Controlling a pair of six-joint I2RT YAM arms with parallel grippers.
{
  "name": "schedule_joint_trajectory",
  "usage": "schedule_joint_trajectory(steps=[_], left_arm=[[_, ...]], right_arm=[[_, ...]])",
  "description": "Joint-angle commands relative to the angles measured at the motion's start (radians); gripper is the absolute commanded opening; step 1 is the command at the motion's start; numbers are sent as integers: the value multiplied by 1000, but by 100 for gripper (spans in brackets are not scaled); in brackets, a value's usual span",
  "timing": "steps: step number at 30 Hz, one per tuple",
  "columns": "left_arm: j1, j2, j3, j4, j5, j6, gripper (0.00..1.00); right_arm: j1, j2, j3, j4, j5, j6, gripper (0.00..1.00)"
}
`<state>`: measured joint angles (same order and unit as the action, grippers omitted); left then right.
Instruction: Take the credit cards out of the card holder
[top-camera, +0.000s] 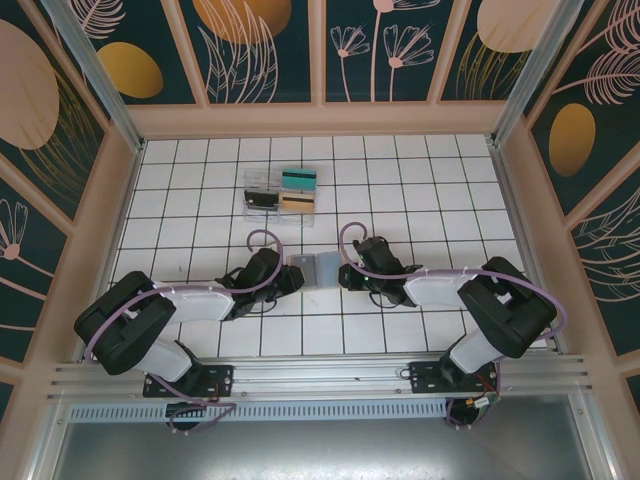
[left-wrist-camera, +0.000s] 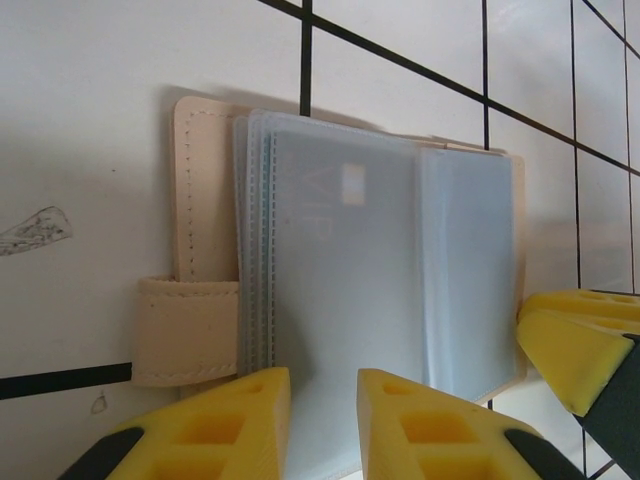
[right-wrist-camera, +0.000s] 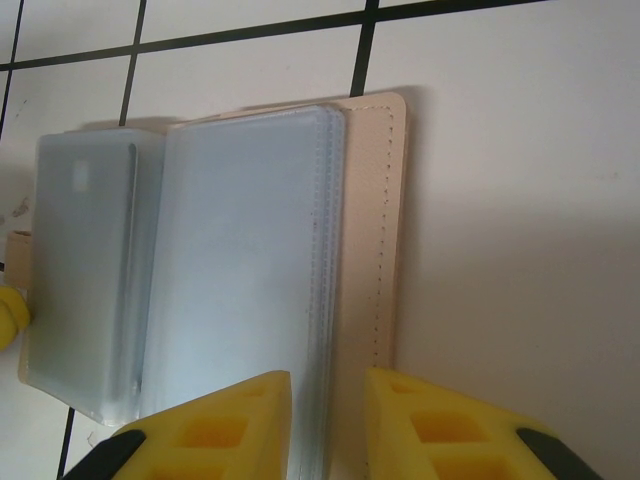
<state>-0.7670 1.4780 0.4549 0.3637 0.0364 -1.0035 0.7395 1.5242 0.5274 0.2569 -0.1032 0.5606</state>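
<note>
Between the two arms, near the middle of the white tiled surface (top-camera: 190, 160), the card holder (top-camera: 312, 270) lies opened flat, its grey-blue sleeves facing up and its tan cover showing as a rim around them. The left gripper (top-camera: 292, 277) reaches it from the left and the right gripper (top-camera: 345, 277) from the right, each low over one short side. Seen from the left wrist, the left gripper (left-wrist-camera: 325, 382) has its yellow fingers (left-wrist-camera: 240, 420) slightly spread, tips at the near edge of the card holder (left-wrist-camera: 340, 260), the sleeves showing through the gap; a tan strap loop (left-wrist-camera: 185, 330) sticks out beside the stitched cover. From the right wrist, the right gripper (right-wrist-camera: 328, 382) likewise has its fingers (right-wrist-camera: 430, 425) a narrow gap apart over the edge of the card holder (right-wrist-camera: 250, 250), where sleeves meet tan cover. Whether either pair presses on it I cannot tell. Farther back, well apart from the holder, a clear plastic tray (top-camera: 260, 177) holds the credit cards (top-camera: 299, 179): teal at the back right, tan-gold in front of it, black at the front left.
</note>
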Motion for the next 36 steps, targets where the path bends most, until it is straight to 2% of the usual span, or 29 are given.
schedule_joint_trajectory(steps=[1,8,24,27,30,36], left_arm=[[-6,-28,7,-34,-36,3,24],[-6,-55,-1,-57,-60,3,24],[-6,28,24,-11,9,9,25],[-6,30,19,31,37,14,31],[-6,36,27,50,55,20,41],[-10,43,36,73,76,29,50]], right_arm=[[12,22,-6,-10,-12,15,27],[12,26,-6,-5,-15,18,26],[14,28,-3,-6,-16,19,26],[14,28,-1,-7,-18,18,27],[14,31,-1,-6,-18,19,27],[15,36,0,-5,-20,21,26]])
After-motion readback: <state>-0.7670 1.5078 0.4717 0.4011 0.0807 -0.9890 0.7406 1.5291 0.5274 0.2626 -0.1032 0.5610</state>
